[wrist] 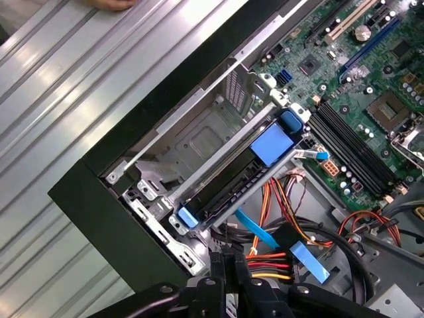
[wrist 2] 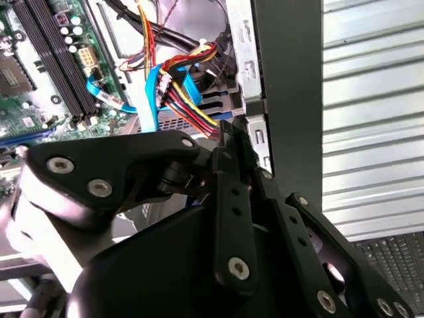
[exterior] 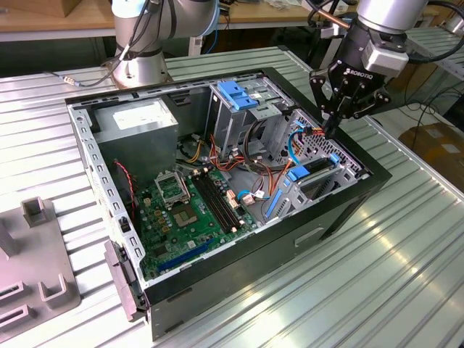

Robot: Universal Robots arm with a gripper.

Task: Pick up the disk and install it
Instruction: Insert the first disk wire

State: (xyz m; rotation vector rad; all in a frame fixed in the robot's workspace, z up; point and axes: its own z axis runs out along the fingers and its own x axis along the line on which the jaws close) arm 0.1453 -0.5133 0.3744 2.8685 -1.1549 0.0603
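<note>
Gripper (exterior: 330, 129) fingers closed on the red-yellow cable bundle, pointing tip-down over the computer case (exterior: 326, 239) at its drive-bay corner. Same closed tips in both wrist views (wrist 2: 228, 132) (wrist: 228, 265). Disk (wrist: 268, 146) seated in the bay inside the case, along the case wall, blue rail ends showing at both ends; also in the exterior view (exterior: 299, 172). Tips holding the red-yellow cable bundle (wrist 2: 192, 109) inside the case, beside the disk. Motherboard (exterior: 181, 210) mid-case.

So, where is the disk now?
In the first wrist view the disk sits in the grey bay at a corner of the case, beside the motherboard; at the exterior view's right the tool hangs above it.
</note>
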